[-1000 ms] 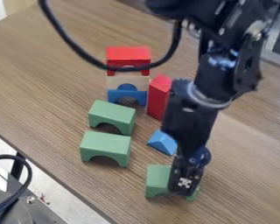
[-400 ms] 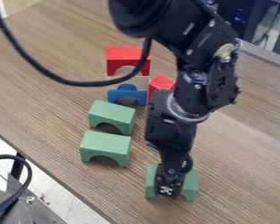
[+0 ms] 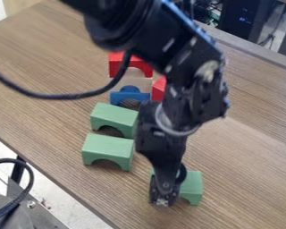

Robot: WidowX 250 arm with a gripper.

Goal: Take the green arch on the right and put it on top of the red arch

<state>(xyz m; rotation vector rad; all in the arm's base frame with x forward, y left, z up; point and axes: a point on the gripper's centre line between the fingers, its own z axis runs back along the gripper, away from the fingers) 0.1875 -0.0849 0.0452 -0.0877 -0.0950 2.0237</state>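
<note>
The claw (image 3: 162,199) is at one end of the rightmost green arch (image 3: 192,183), upright on the tabletop (image 3: 247,197); I can't tell whether it's clenched. Best centre it squarely over the arch before gripping.

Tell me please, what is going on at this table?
A black robot arm has its pincer down at the left part of the green arch on the right; I cannot tell whether it holds it. That arch is at table level, not on the red arch, which lies farther back with a pale block and a blue piece next in line. Two other green arches are to the left.
</note>
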